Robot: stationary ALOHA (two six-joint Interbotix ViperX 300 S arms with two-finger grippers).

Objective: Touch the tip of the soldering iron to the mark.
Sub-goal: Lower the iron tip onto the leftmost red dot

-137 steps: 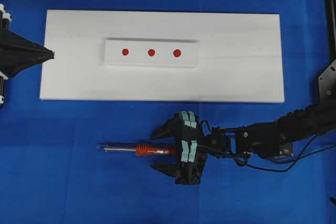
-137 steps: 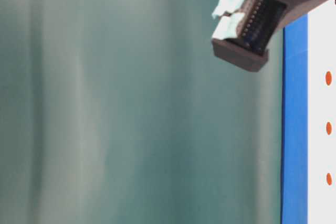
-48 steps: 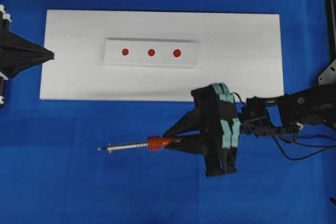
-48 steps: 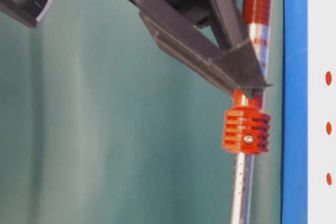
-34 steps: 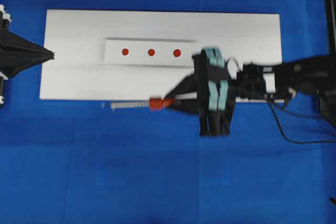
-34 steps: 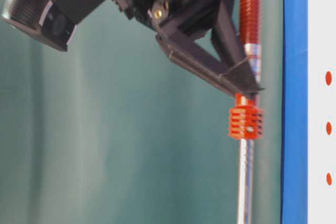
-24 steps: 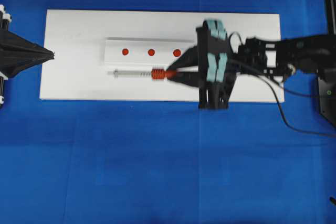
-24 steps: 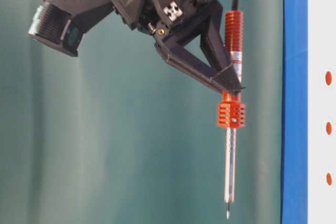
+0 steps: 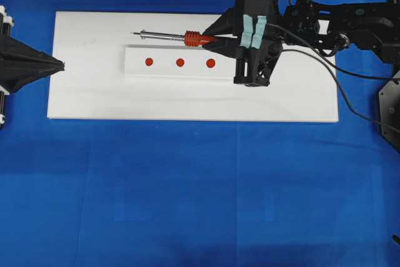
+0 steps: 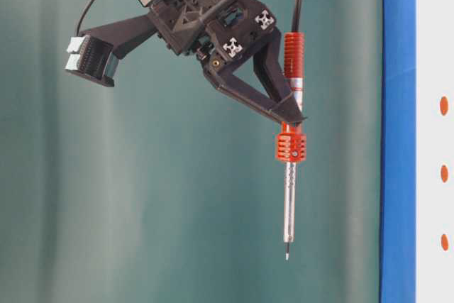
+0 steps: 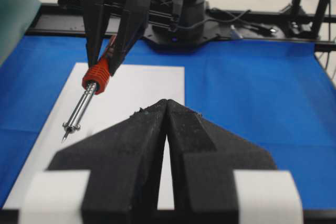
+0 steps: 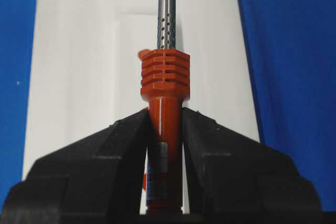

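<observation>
R hand [image 9: 211, 37] clamps soldering iron [image 9: 194, 38] above white board [image 9: 94, 92].

I can read no words or numbers anywhere; the small label on the soldering iron [image 12: 156, 177] clamped in my right pincer [image 12: 164, 129] is too blurred.

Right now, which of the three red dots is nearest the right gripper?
The rightmost dot, on the raised strip, is nearest the right gripper; the middle and left dots lie farther away.
</observation>
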